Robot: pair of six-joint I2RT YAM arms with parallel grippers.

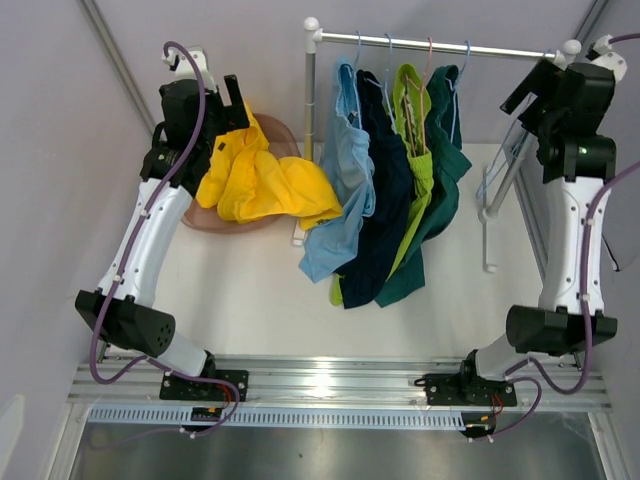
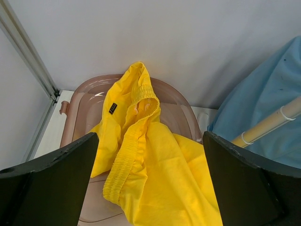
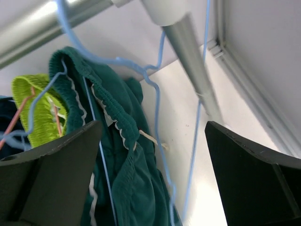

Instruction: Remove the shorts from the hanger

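The yellow shorts (image 1: 262,180) are seen lying crumpled in the pink tub (image 2: 84,94) at the far left, below the left gripper (image 2: 150,160), whose fingers (image 2: 47,188) are spread wide with nothing between them. Four pairs are left on the rail (image 1: 440,45), hung close together: light blue shorts (image 1: 345,190), navy shorts (image 1: 385,200), lime green shorts (image 1: 415,130) and dark teal shorts (image 1: 445,170). The right gripper (image 3: 153,155) is held by the rail's right end, its fingers (image 3: 254,174) spread and empty, with the dark teal pair nearest. That pair is probably to be taken next. Its waistband should be pinched near the hanger (image 3: 157,104) and drawn off sideways, so that the thin wire is not dragged along and the neighbours are not snagged. The table (image 1: 260,300) is pale and smooth, and is enclosed by plain grey walls (image 1: 60,150).
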